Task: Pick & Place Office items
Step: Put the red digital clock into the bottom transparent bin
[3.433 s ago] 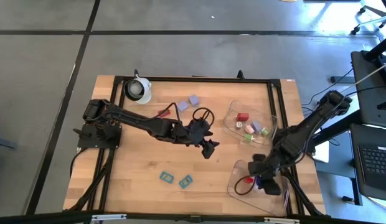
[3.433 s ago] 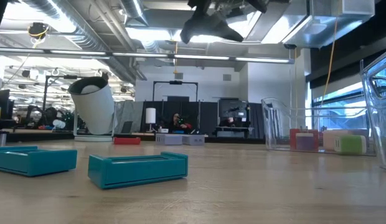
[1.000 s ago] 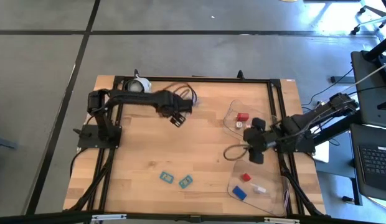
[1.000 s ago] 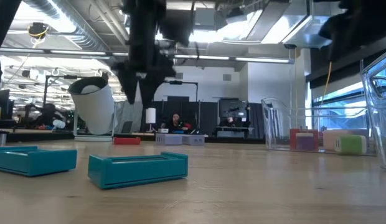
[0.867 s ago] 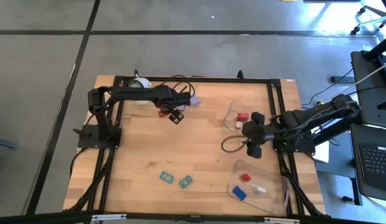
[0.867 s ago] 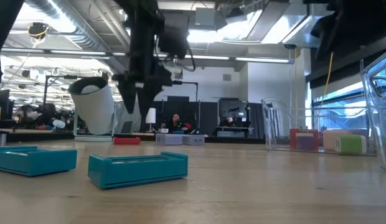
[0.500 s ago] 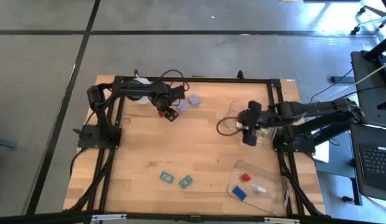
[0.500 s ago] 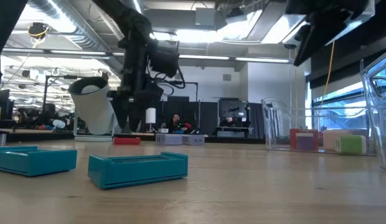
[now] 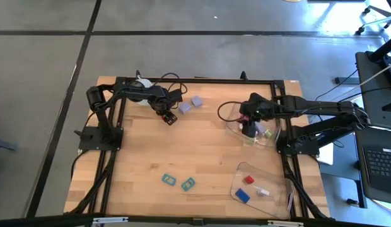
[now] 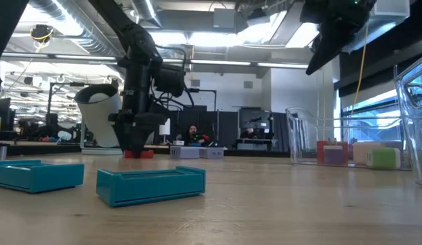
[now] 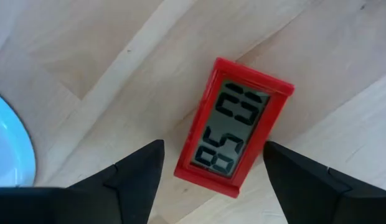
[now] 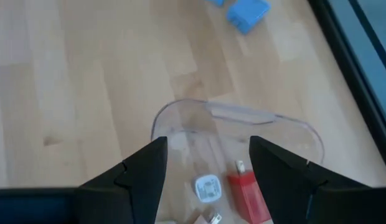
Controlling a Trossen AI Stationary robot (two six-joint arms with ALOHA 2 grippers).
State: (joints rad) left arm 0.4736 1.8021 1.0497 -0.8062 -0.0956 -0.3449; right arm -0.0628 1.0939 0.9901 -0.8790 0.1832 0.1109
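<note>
The left hand (image 11: 211, 165) is held spread astride the red clock (image 11: 233, 137) on the counter (image 9: 208, 157) for pinching, while the right hand (image 12: 205, 165), spread and probably empty, is hung over the tray (image 12: 286, 134).

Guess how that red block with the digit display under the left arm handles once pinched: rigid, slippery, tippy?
The red block looks like a hard, boxy case, so probably rigid. Its display face looks glossy, so possibly slick there; the edges seem safer. It lies flat on the wooden table between the open fingers of the left end effector, so unlikely to roll or tip.
</note>
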